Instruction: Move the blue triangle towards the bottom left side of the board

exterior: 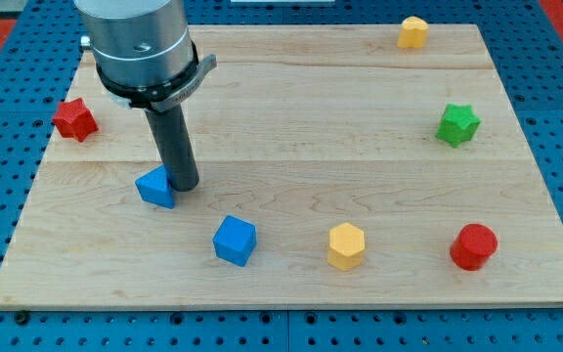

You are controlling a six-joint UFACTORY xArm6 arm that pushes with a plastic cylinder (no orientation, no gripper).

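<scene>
The blue triangle [154, 187] lies on the wooden board [301, 127] at the view's left, a little below the middle. My tip [185, 186] rests on the board right against the triangle's right side, touching it. The dark rod rises from there to the grey arm housing [140, 44] at the view's top left. A blue cube [234, 241] sits below and to the right of the tip, apart from it.
A red star [74, 119] sits at the board's left edge. A yellow hexagon [345, 245] and a red cylinder [473, 246] lie along the bottom right. A green star [456, 125] is at the right, a yellow block [412, 32] at the top right.
</scene>
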